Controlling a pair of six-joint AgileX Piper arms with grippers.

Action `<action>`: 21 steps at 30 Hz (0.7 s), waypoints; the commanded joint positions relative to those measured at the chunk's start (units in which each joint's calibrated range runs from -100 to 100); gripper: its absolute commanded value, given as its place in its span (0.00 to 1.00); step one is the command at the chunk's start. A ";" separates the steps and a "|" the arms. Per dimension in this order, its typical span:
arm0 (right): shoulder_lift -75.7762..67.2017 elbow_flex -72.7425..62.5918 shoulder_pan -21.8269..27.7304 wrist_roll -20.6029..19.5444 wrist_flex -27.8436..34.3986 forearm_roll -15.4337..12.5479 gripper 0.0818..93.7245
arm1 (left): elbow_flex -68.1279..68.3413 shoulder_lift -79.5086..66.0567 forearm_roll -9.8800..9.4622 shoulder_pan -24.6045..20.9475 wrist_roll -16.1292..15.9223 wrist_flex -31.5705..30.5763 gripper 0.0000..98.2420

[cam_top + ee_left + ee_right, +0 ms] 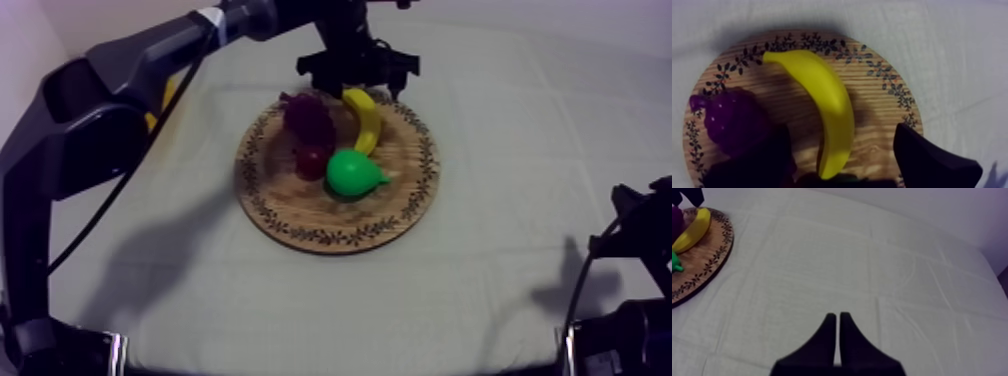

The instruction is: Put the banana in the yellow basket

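The yellow banana (365,120) lies on the far side of the round wooden board (335,225), beside the purple grapes (308,118). My left gripper (352,80) hangs over the board's far rim, above the banana's end. In the left wrist view its black fingers (927,160) stand open, one on each side of the banana (827,100), not touching it. A sliver of the yellow basket (168,95) shows behind my left arm at the far left. My right gripper (837,328) is shut on nothing, over bare cloth well to the right of the board (702,263).
A green pear (355,173) and a small red fruit (312,162) lie on the board in front of the banana. The grapes (732,120) sit close to one left finger. My right arm (630,230) rests at the table's near right edge.
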 commanded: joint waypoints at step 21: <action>-0.04 -0.03 -0.01 0.01 -0.01 -0.03 0.01 | -11.87 13.07 4.09 -0.35 1.50 5.54 0.58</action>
